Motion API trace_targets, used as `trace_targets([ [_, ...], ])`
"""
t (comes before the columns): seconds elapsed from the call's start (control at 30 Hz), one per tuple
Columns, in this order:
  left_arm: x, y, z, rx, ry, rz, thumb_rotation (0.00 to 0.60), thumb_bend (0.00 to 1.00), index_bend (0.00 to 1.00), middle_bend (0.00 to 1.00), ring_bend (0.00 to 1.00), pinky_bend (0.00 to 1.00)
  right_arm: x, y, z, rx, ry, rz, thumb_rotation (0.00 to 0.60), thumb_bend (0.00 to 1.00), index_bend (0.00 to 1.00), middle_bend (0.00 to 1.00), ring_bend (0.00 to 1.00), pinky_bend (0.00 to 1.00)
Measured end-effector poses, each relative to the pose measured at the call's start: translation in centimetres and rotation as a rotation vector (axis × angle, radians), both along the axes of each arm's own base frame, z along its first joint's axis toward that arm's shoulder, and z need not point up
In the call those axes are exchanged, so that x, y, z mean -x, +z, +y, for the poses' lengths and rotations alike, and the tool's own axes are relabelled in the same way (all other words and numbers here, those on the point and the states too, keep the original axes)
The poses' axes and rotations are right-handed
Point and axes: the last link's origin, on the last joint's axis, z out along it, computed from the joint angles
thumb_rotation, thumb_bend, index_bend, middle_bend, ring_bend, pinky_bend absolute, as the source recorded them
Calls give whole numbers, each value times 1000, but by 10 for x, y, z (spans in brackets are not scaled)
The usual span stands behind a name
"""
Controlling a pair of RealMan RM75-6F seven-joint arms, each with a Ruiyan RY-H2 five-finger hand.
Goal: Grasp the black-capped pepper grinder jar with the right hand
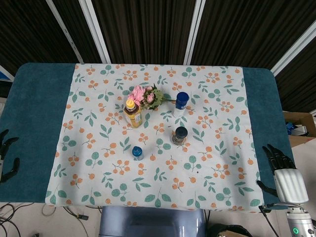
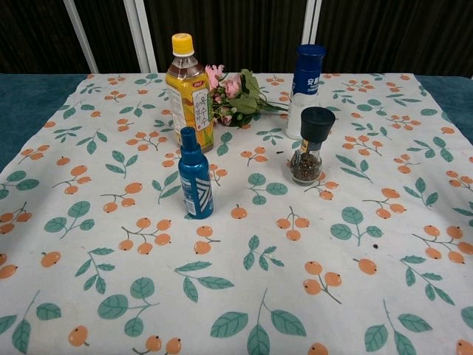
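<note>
Bare floral tablecloth (image 1: pixel 217 168) lies between the upright pepper grinder jar (image 1: pixel 179 135) and the right hand (image 1: pixel 283 174) (off the table's edge), fingers spread, holding nothing.

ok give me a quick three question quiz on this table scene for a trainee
1. True or false: the right hand already holds the pepper grinder.
2. Which thing stands nearest behind the grinder in the chest view? A yellow-capped bottle B blue-capped white bottle C blue spray bottle
3. Fill in: the flowers lie between the yellow-capped bottle and the ____ bottle.

Key: 1 false, it sits at the table's edge, far from the grinder. 2 B. 3 blue-capped white.
</note>
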Motion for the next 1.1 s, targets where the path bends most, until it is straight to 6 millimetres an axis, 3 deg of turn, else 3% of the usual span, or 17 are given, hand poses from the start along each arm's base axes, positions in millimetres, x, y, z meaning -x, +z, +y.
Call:
trace_targets([
  [0.53,0,-1,-1,-3,17,-6,600,464,185,27,34,0,4,2,1,0,-17,-35,600,158,0,84,132,237],
  [0.73,0,-2,-2,-6,21,-11,600,464,185,27,34,0,7,-1,0,-79,-50,-118,600,156,0,85,134,237],
  [0.9,-1,-3,-2,-8,21,-12,600,464,185,27,34,0,9,-11,-15,-169,-71,-206,600,156,0,85,131,237],
  [1.1,-2,-5,-1,-15,10,-20,600,464,183,27,34,0,6,-37,-46,-286,-95,-300,600,156,0,87,130,237],
])
